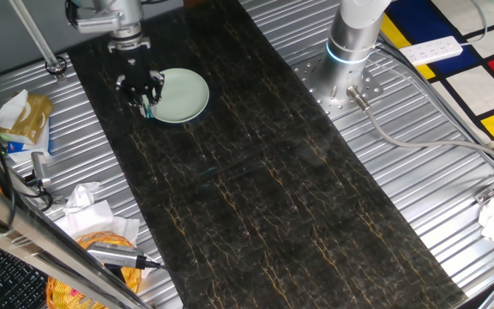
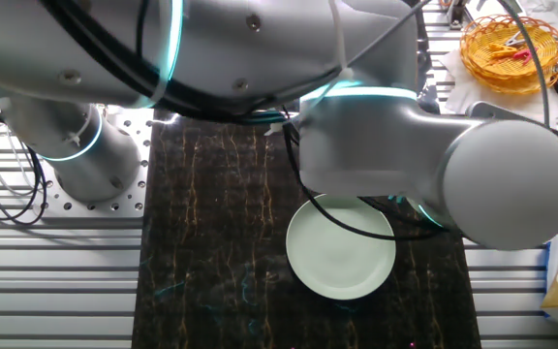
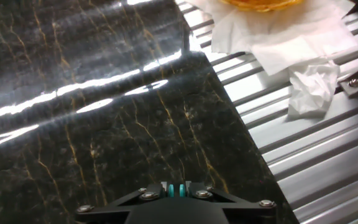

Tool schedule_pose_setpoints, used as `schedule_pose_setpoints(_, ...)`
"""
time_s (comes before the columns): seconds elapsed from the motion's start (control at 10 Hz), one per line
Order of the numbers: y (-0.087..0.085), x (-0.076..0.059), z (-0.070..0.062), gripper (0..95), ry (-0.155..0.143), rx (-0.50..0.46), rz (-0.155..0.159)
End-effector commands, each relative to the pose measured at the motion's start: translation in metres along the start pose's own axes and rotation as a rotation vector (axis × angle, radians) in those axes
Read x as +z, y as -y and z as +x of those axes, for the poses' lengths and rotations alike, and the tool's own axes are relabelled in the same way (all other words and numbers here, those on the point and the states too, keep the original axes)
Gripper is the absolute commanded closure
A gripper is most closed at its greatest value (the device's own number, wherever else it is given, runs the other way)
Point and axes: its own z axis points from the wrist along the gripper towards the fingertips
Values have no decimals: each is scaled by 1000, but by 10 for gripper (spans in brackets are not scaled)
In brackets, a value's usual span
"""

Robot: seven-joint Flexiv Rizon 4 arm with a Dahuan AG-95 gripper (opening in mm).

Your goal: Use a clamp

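Our black two-finger gripper [image 1: 147, 105] has tiny teal finger pads; we keep it tilted beside the round pale green plate's [image 1: 189, 101] left rim.

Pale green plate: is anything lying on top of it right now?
The plate looks bare in the other fixed view, though the arm covers its far rim. The gripper with the teal finger pads sits at its edge.

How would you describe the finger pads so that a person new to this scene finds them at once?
On the dark marble mat, find the round pale green plate. At its left edge hangs the robot's black hand. The finger pads are the tiny teal pieces at the hand's tips, the only bright colour there.
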Motion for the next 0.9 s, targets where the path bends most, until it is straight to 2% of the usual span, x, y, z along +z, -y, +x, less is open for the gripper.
schedule_pose_setpoints(0.1, 0, 0, 0, 950, -4, 1, -18)
schedule_pose_setpoints(0.9, -1, -2, 2, 950, -33, -27, -69)
